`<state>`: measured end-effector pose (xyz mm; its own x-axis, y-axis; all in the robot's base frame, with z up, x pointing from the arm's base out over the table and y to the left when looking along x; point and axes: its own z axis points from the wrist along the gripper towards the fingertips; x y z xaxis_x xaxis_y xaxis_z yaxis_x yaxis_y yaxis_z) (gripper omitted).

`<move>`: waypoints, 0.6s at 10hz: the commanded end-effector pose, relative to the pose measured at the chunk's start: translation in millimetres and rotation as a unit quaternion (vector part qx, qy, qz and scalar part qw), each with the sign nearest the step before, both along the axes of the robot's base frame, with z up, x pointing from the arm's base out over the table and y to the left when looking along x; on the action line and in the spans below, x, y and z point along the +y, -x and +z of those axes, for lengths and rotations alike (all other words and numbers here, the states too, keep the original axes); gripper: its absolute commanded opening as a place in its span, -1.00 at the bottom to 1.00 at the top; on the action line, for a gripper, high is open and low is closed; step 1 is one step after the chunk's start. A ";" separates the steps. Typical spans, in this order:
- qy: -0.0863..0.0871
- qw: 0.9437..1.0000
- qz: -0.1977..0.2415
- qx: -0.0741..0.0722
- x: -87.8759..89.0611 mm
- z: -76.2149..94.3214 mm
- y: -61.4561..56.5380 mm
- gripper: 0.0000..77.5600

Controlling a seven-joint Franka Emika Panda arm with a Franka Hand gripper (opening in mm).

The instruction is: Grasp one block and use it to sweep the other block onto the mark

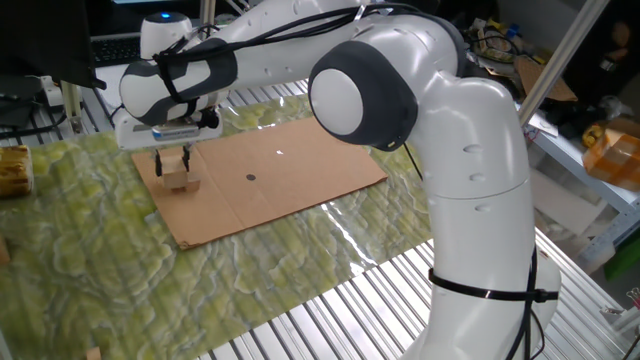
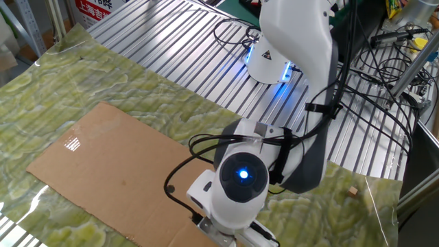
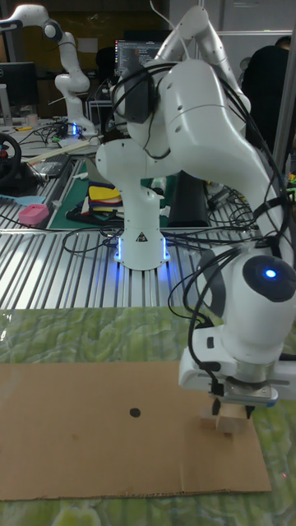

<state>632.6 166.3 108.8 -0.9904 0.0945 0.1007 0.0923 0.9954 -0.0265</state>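
While the white arm [image 1: 420, 130] reaches across the bench [image 1: 300, 300], its wrist hangs low over the left end of the cardboard sheet [image 1: 290, 175], which lies flat on a green marbled mat [image 1: 90, 240].

Findings, largest first:

1. Cardboard sheet: plain brown, with a crease running across it; it bears every task item.

2. Pincer [image 1: 174, 160]: pointing straight down, fingers closed onto the pale cube [image 1: 179, 178]. In the tall fixed view the pincer [image 3: 236, 400] has the cube [image 3: 233, 416] between its fingers, gripped at its upper part, with the lower part showing below them.

3. Pale cube: light tan wood, plain faces, square edges. It stands upright near the sheet's left end, at or just above the cardboard; contact with the surface cannot be determined.

4. Smaller brown block: visible right next to the pale cube, a little lower; the area around the cube is partly hidden by the wrist. In the other fixed view the wrist housing [image 2: 236, 189] covers that area altogether.

5. Mark [image 1: 250, 179]: a small dark round dot near the sheet's middle, well apart from the cube. The tall fixed view shows it [image 3: 134, 412] left of the cube.
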 end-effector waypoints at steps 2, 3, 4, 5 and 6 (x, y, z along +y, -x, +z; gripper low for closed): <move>0.079 0.995 0.053 0.011 -13.2 13.3 -2.9 -0.97; 0.060 0.997 0.045 0.011 -14.1 12.6 -3.3 -0.97; 0.041 0.998 0.037 0.011 -13.5 12.2 -3.3 -0.97; -0.054 0.998 -0.012 0.010 -9.4 8.6 -2.9 -0.97; -0.086 0.996 -0.028 0.011 -6.4 6.4 -2.5 -0.97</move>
